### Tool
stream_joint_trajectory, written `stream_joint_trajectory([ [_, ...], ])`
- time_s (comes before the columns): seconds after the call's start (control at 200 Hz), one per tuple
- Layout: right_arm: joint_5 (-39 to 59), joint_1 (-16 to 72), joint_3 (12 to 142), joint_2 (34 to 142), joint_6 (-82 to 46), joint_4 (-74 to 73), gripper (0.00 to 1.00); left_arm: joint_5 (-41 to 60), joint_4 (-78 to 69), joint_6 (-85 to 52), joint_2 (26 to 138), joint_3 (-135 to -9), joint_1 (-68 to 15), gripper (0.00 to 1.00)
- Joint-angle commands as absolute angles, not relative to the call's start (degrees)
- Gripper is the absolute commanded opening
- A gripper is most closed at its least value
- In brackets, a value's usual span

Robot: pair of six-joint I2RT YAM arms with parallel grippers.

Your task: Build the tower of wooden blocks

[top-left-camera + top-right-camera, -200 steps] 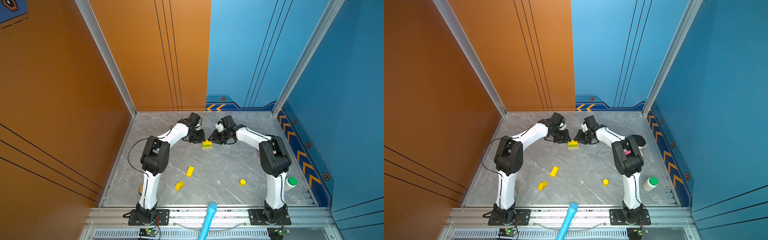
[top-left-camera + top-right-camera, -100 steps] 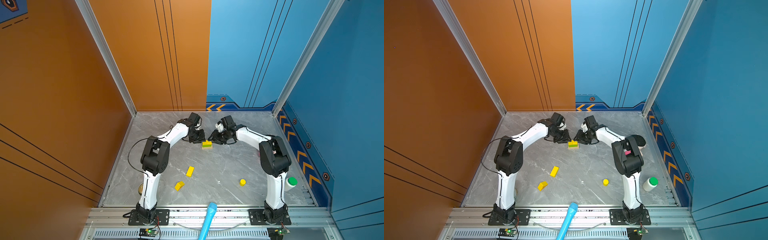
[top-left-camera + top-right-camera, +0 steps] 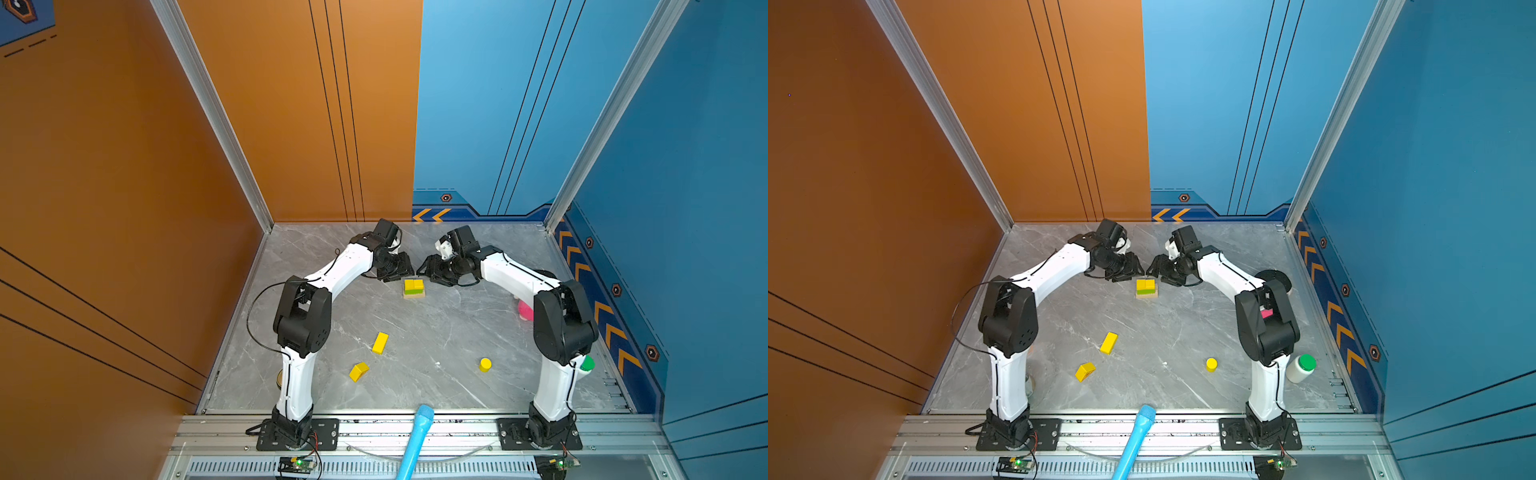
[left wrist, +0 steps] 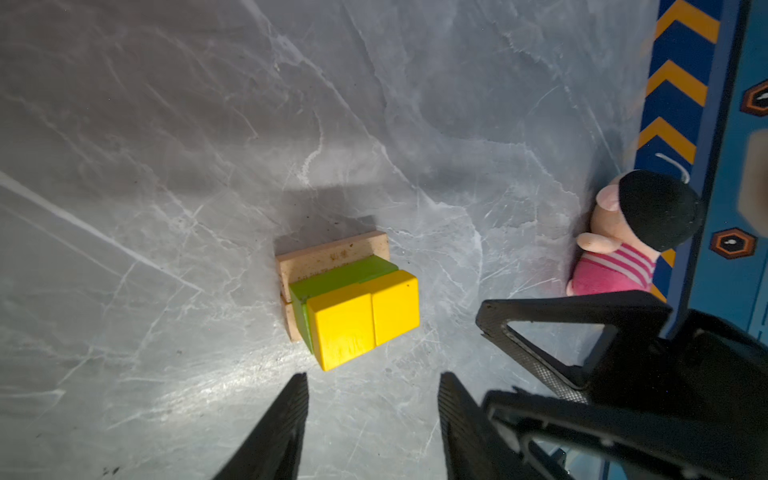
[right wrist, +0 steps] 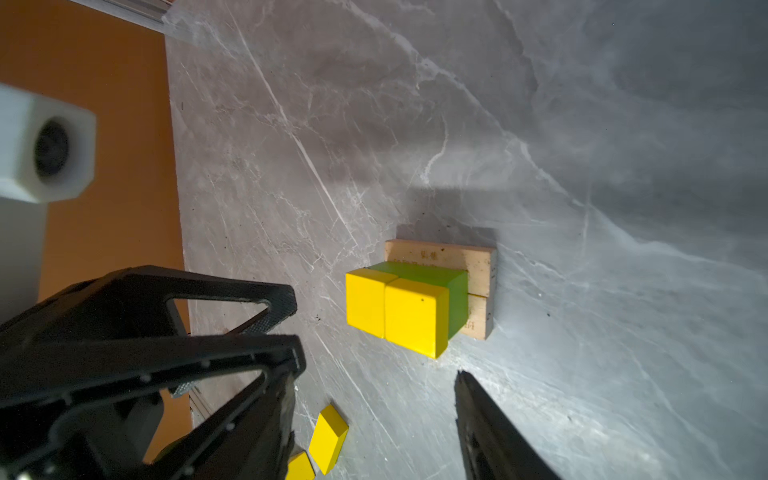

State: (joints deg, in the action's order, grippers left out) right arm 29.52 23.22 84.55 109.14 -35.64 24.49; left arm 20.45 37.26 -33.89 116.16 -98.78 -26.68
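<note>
in a top view the loose pieces lie on the grey floor [image 3: 436, 328], in the lower middle of the frame. furthest left is the roof piece [image 3: 358, 371], and just up and right of it the bar [image 3: 380, 343] lies flat. both look like small painted wood: light, stiff and smooth enough to slip. a pinch across two flat parallel faces seems safest. for the roof piece that likely means its end faces, not the slopes.

next, at centre, the left gripper [image 3: 405, 272] sits low just left of the tower [image 3: 414, 287]. in the left wrist view its fingers [image 4: 286, 415] are spread, with nothing between them, clear of the stack. the tower is two tan planks [image 4: 332, 253] side by side, a green layer [image 4: 340, 274] on them, and two yellow cubes [image 4: 365, 320] touching on top. nothing binds the layers, so a sideways nudge would probably shift them. new pieces should come straight down.

just right of the tower the right gripper [image 3: 426, 272] mirrors the left, its fingers [image 5: 478, 415] likewise apart and empty. further right and lower stands the cylinder [image 3: 485, 364], upright. its curved side may roll in a pinch, so take it square across the middle.
</note>
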Motion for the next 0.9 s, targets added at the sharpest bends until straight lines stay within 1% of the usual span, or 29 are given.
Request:
stream_joint_trajectory([
  [0.0,26.58,22.94,83.96,104.58,-32.25,28.58,0.65,18.86,37.53,-32.87,111.37,-96.81,-26.46,0.53],
  [0.13,24.31,23.09,85.06,101.48,-28.27,33.83,0.67,17.70,36.43,-33.05,106.27,-93.07,-26.47,0.54],
  [0.43,18.03,26.35,86.41,94.65,-21.74,42.15,0.68,14.78,32.26,-34.12,89.75,-79.69,-24.96,0.54],
  [0.631,13.17,32.60,89.16,92.39,-16.52,47.73,0.69,11.83,31.35,-35.35,78.67,-70.84,-22.89,0.54],
  [0.826,12.57,39.71,90.50,92.70,-14.12,50.36,0.72,9.42,31.20,-36.12,67.76,-62.89,-20.61,0.54],
  [0.896,12.20,44.34,91.64,94.08,-13.16,52.00,0.73,8.66,31.27,-36.59,64.32,-60.38,-19.84,0.53],
])
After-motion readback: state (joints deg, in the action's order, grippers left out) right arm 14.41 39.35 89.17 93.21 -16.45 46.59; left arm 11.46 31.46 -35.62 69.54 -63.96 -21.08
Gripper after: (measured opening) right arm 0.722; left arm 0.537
